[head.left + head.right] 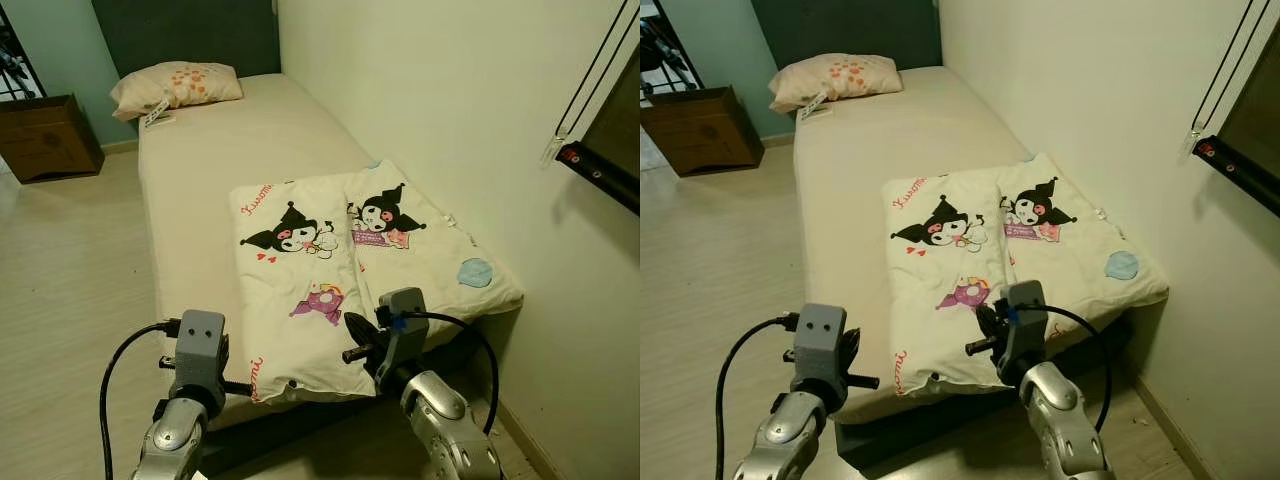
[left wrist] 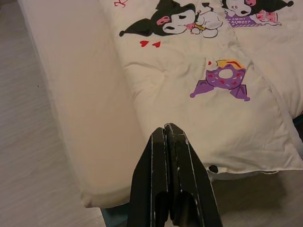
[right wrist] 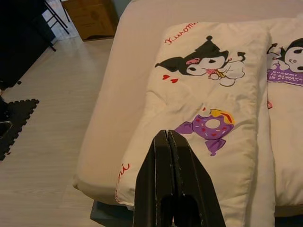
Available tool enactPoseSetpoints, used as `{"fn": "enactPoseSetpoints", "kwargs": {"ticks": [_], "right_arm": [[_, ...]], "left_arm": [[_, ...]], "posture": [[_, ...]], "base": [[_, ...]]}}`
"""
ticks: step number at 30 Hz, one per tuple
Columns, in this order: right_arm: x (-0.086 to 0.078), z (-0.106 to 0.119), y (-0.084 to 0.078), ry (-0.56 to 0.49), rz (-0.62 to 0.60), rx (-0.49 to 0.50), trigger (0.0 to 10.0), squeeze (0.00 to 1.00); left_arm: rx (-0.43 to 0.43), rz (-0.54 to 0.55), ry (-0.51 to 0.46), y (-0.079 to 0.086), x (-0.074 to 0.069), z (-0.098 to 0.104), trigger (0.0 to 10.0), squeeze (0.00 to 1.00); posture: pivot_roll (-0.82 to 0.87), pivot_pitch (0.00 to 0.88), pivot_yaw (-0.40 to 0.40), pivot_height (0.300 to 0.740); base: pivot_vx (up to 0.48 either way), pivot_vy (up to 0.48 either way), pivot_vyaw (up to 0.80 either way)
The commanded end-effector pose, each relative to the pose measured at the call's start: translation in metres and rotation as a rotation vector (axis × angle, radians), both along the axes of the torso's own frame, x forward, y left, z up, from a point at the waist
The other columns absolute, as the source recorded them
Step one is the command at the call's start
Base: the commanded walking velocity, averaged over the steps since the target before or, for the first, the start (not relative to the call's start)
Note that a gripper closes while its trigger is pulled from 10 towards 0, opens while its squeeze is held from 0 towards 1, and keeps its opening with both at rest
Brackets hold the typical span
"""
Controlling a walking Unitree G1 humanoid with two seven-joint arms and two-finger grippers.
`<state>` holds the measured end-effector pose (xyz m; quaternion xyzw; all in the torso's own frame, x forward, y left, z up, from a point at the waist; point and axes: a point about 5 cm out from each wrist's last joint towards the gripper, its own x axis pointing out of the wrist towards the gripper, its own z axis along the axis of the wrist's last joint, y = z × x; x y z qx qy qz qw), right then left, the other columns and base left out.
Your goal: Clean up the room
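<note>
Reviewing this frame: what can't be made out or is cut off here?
- Small tagged item beside the floral pillow at the bed's head: too small to identify, eye views.
- Dark wall-mounted panel: cut off by the right edge.
- Brown wooden box on the floor: contents hidden by its walls.
- Folded cartoon-print white quilt: underside hidden; the left tool and right tool cover its near edge in the wrist views.

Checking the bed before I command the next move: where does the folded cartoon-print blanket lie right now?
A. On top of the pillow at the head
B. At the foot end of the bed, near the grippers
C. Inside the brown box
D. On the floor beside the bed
B: the folded blanket rests on the mattress end nearest the robot, far from the pillow.
</note>
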<state>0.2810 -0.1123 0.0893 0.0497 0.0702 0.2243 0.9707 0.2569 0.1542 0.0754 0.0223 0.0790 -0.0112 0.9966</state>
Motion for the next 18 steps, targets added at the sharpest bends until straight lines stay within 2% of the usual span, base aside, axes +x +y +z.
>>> {"fn": "enactPoseSetpoints", "kwargs": {"ticks": [1, 6, 18], "right_arm": [[-0.0025, -0.0048, 0.0028, 0.020, 0.015, -0.005, 10.0, 0.00], [-0.0011, -0.0051, 0.0036, 0.018, 0.017, -0.014, 10.0, 0.00], [-0.0007, -0.0038, 0.0047, 0.013, 0.024, -0.017, 10.0, 0.00]], "left_arm": [[-0.004, -0.003, 0.028, -0.0014, -0.0031, -0.0062, 10.0, 0.00], [0.019, 0.006, 0.047, 0.0002, -0.0029, -0.0078, 10.0, 0.00], [0.003, 0.008, 0.031, -0.0003, -0.0036, -0.0048, 10.0, 0.00]], "posture": [[-0.07, 0.119, 0.030, 0.740], [-0.07, 0.118, 0.028, 0.740], [-0.06, 0.121, 0.028, 0.740]], "base": [[0.000, 0.000, 0.00], [0.000, 0.000, 0.10], [0.000, 0.000, 0.80]]}}
